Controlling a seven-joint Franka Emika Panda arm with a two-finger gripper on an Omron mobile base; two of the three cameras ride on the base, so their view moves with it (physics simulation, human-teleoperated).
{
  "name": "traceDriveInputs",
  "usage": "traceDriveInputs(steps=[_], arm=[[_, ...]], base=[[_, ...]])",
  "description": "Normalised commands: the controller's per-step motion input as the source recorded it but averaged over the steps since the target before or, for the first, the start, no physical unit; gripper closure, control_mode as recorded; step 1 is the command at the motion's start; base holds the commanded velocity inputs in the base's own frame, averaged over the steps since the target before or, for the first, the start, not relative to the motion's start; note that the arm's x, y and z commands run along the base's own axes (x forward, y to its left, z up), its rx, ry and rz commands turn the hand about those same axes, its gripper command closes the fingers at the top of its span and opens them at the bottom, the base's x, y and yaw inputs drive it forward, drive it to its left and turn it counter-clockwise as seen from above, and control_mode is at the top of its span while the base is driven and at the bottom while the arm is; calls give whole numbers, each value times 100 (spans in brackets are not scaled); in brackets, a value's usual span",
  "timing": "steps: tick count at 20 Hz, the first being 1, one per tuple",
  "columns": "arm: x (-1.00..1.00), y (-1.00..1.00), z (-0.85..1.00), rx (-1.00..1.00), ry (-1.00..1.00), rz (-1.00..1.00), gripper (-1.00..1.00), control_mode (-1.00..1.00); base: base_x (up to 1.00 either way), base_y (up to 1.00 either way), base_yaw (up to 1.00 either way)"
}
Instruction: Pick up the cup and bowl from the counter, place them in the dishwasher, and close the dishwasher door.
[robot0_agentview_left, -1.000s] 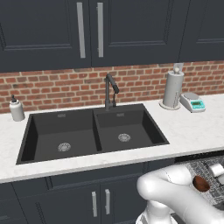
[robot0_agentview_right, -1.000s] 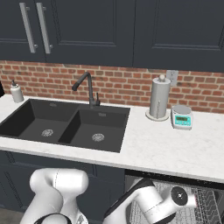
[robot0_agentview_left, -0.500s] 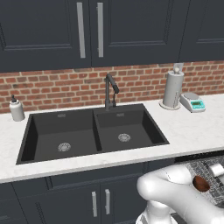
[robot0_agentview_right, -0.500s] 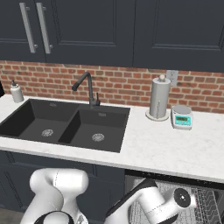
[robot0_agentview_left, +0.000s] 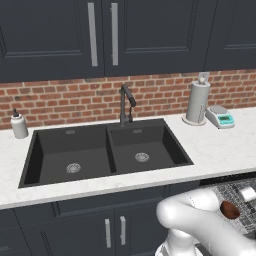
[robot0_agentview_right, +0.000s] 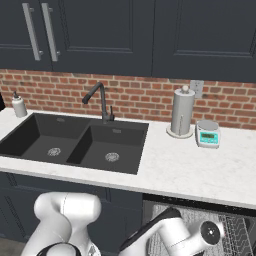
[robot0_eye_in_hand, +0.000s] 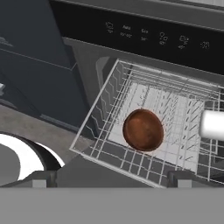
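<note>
The dark reddish-brown bowl (robot0_eye_in_hand: 143, 130) lies in the grey wire rack (robot0_eye_in_hand: 183, 109) of the open dishwasher, under its black control strip (robot0_eye_in_hand: 153, 35). The white cup (robot0_eye_in_hand: 213, 124) lies in the same rack, just to the bowl's right, cut off by the edge of the hand view. My gripper (robot0_eye_in_hand: 113, 180) hovers above the rack's near edge, open, with its fingertips wide apart and nothing between them. From the left base view the bowl (robot0_agentview_left: 230, 209) and cup (robot0_agentview_left: 246, 193) show in the rack beside my arm (robot0_agentview_left: 200, 220). The white counter (robot0_agentview_left: 220, 150) carries neither of them.
A black double sink (robot0_agentview_left: 107, 152) with a faucet (robot0_agentview_left: 125, 102) is set in the counter. A paper towel roll (robot0_agentview_left: 198, 102) and a small scale (robot0_agentview_left: 220, 117) stand at the back right, and a soap bottle (robot0_agentview_left: 19, 125) at the left. Dark cabinets (robot0_agentview_left: 115, 227) sit below.
</note>
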Motion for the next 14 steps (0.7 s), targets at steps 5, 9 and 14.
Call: traceDriveInputs(steps=[5, 9, 14], arm=[[-18, 0, 0, 0, -9, 0, -100, -100], [-22, 0, 0, 0, -8, 0, -100, -100], [-22, 0, 0, 0, -7, 0, -100, -100]], base=[[0, 0, 0], [0, 0, 0], [0, 0, 0]])
